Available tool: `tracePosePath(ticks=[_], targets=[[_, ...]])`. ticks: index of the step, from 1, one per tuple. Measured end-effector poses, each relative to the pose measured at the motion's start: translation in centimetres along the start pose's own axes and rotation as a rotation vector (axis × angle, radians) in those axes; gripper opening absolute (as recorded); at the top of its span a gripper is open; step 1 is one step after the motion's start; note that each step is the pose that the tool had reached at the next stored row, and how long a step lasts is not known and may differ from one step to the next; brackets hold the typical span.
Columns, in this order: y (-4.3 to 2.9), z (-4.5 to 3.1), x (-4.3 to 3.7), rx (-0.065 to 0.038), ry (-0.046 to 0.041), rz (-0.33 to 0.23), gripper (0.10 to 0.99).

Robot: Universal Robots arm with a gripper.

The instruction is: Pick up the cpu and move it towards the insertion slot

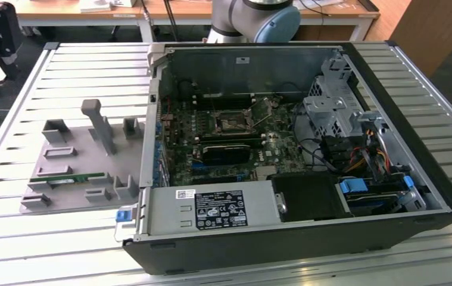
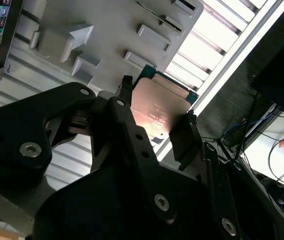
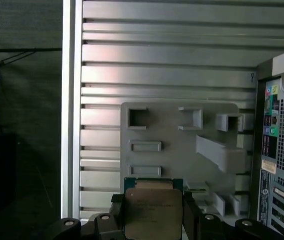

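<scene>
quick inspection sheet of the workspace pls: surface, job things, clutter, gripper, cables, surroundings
surface: slatted metal table, carrying an open computer case
job's things: cpu held near the grey holder tray; insertion slot inside the case, no chip seen in it
clutter: memory stick lying on the tray
grippers: gripper shut on the cpu, a finger on each side
cables: cable bundle inside the case; floor cables beside the table
surroundings: wooden desks behind the table

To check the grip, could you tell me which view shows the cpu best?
The first wrist view: the cpu faces the camera squarely, held by the gripper. The second wrist view shows it tilted, partly behind the fingers.
</scene>
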State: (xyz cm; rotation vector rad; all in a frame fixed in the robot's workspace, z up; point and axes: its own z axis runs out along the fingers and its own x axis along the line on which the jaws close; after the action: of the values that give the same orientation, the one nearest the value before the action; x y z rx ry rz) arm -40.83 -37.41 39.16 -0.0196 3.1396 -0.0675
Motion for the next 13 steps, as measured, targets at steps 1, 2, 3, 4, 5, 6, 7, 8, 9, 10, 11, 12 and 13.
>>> tracePosePath(ticks=[1, 2, 3, 4, 5, 6, 7, 8, 9, 10, 11, 12, 13], targets=[[0.02, -0.05, -0.01, 0.0, -0.0001, 0.0, 0.545], [0.03, -0.04, -0.11, 0.001, -0.0002, 0.0, 0.545], [0.04, -0.05, -0.28, 0.003, 0.0004, 0.0, 0.545], [0.04, -0.06, -0.49, 0.003, 0.0008, 0.0, 0.545], [0.04, -0.06, -0.75, 0.003, 0.0012, 0.0, 0.545], [0.03, -0.06, -1.08, 0.004, 0.0017, 0.0, 0.545], [0.03, -0.06, -1.44, 0.004, 0.002, 0.0, 0.545], [0.03, -0.06, -1.83, 0.004, 0.0024, 0.0, 0.545], [0.03, -0.05, -2.16, 0.002, 0.0023, 0.0, 0.545], [0.02, -0.05, -2.37, -0.006, 0.0022, 0.0, 0.545], [0.02, -0.06, -2.53, -0.024, 0.0022, 0.0, 0.545], [0.02, -0.05, -2.68, -0.042, 0.0018, 0.0, 0.545], [0.02, -0.06, -2.85, -0.059, 0.0016, 0.0, 0.545]])
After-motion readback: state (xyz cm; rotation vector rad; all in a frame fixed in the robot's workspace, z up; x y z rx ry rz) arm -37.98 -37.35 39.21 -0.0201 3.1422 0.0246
